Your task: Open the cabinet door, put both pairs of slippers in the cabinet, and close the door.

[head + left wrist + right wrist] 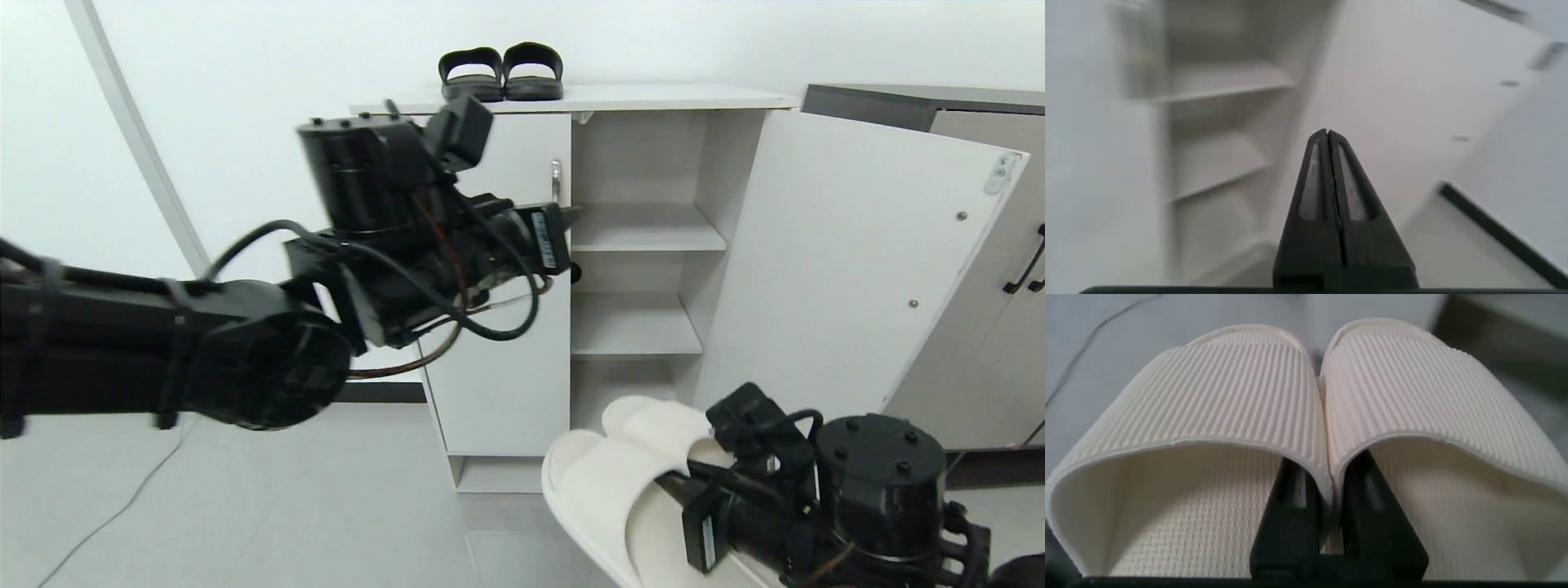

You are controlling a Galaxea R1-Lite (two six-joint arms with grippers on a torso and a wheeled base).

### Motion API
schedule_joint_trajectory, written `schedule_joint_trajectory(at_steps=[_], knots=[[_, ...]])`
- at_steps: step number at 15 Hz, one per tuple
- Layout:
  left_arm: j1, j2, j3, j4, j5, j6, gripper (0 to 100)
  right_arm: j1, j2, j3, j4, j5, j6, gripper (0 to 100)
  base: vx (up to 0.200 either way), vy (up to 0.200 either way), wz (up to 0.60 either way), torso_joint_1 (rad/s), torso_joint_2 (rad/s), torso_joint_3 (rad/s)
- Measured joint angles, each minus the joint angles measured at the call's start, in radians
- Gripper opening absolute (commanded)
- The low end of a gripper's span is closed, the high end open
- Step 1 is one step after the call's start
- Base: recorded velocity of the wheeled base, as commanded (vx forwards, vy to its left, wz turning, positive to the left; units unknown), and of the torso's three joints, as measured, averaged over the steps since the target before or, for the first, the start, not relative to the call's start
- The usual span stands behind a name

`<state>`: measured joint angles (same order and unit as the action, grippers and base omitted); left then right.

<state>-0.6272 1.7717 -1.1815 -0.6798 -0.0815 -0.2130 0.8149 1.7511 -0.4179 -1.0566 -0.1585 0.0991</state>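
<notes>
Right fingers (1372, 527) pinch the touching inner straps of the cream slippers (1241, 400), so the pair carries as one. They sit at the lower right of the head view, near the open cabinet (678, 96).

Left fingers (1310, 192) are pressed together, empty, mid-frame by the opening.

Door (849, 261) is swung wide to the right, likely to free the shelves (645, 237).

Black slippers (500, 72) sit on the cabinet's top surface, upper centre.

Grey tiled floor (245, 506), white wall (245, 65).

White cabinet (498, 384) with door (849, 261) swung wide open, shelves showing, black slippers (501, 72) side by side on top, cream ribbed slippers (1315, 416) pinched together in right hand (1327, 483), low before the opening
</notes>
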Motion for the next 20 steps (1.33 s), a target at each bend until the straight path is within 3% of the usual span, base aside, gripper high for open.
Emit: schedule_joint_trajectory(at_steps=[2,5,8,10,12,14,15,18,20], knots=[[0.067,-0.163,0.135,0.055,0.131,0.058,0,-0.056,0.062,-0.111,0.012,-0.147,0.043,0,0.0,0.0,0.0,0.0,0.0,0.0],[0.169,-0.454,0.327,0.151,0.255,0.087,0,-0.11,0.164,-0.246,0.022,-0.33,0.06,0,0.0,0.0,0.0,0.0,0.0,0.0],[0.285,-0.808,0.491,0.358,0.356,0.102,0,-0.129,0.224,-0.324,0.024,-0.378,0.051,0,0.0,0.0,0.0,0.0,0.0,0.0],[0.414,-1.059,0.6,0.512,0.394,0.12,0,-0.136,0.238,-0.334,0.024,-0.382,0.038,0,0.0,0.0,0.0,0.0,0.0,0.0],[0.543,-1.286,0.716,0.608,0.392,0.155,0,-0.138,0.241,-0.331,0.023,-0.384,0.036,0,0.0,0.0,0.0,0.0,0.0,0.0],[0.633,-1.487,0.865,0.678,0.354,0.187,0,-0.133,0.243,-0.321,0.022,-0.384,0.036,0,0.0,0.0,0.0,0.0,0.0,0.0],[0.663,-1.554,0.931,0.677,0.338,0.188,0,-0.133,0.243,-0.314,0.02,-0.384,0.036,0,0.0,0.0,0.0,0.0,0.0,0.0],[0.699,-1.653,1.11,0.62,0.199,0.183,0,-0.13,0.245,-0.306,0.02,-0.383,0.036,0,0.0,0.0,0.0,0.0,0.0,0.0],[0.706,-1.677,1.165,0.656,0.144,0.173,0,-0.126,0.245,-0.304,0.019,-0.384,0.034,0,0.0,0.0,0.0,0.0,0.0,0.0]])
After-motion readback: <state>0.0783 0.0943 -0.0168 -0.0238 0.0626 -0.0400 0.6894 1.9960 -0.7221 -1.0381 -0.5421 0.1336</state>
